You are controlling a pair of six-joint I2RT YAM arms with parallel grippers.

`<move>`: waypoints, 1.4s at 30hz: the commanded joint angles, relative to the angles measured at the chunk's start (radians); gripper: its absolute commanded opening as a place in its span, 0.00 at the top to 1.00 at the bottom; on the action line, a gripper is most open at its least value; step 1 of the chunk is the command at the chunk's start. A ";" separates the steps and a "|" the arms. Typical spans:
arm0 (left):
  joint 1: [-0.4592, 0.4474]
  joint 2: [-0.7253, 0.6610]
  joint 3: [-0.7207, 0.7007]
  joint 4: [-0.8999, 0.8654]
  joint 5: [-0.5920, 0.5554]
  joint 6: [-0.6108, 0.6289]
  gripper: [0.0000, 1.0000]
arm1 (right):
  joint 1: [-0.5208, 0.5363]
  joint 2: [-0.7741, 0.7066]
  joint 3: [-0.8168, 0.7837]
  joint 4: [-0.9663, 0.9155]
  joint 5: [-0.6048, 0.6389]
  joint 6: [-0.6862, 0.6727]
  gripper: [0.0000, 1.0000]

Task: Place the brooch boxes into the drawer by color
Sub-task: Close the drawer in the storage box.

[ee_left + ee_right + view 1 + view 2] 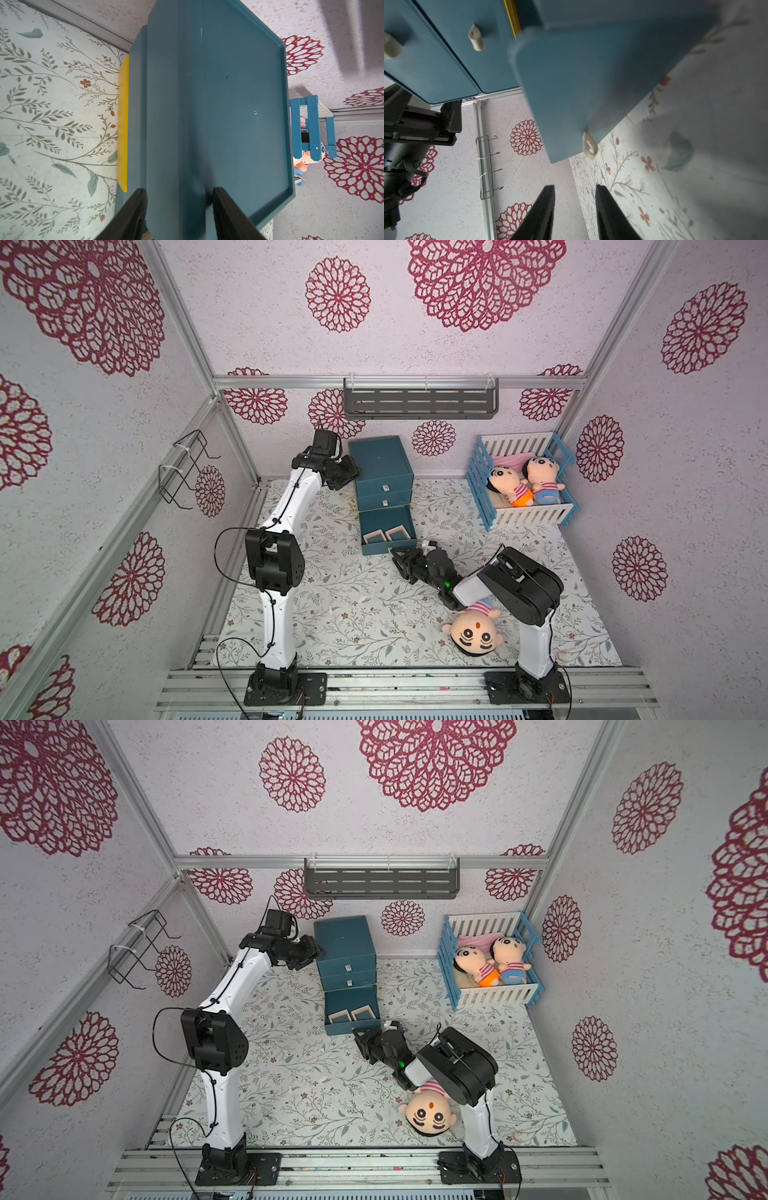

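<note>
The left gripper is part open beside the cabinet's [228, 104] edge; the right gripper [575, 187] is held released, empty, just clear of the drawer's [581, 83] front edge

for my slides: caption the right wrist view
Right gripper, open and empty, facing the loop pull on the open drawer

My two arms from above: white shells on the long links, black housings at the joints, each bolted to a black base plate [313, 691] with silver screws. A thin black cable [216, 547] loops off my left arm [276, 572]; a green light [446, 584] glows on my right arm [519, 585]. My left claw [179, 189] and right claw [575, 187] carry flat black fingers [542, 214].
</note>
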State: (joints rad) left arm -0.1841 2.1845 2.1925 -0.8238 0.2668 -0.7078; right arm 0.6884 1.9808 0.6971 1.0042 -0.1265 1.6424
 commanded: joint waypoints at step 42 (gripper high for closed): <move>0.020 0.039 -0.003 -0.034 0.019 -0.018 0.46 | -0.027 0.126 0.108 0.136 0.093 0.008 1.00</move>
State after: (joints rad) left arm -0.1776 2.1868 2.1925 -0.8234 0.2977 -0.7303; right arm 0.6697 2.1338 0.7876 1.1130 -0.0666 1.6680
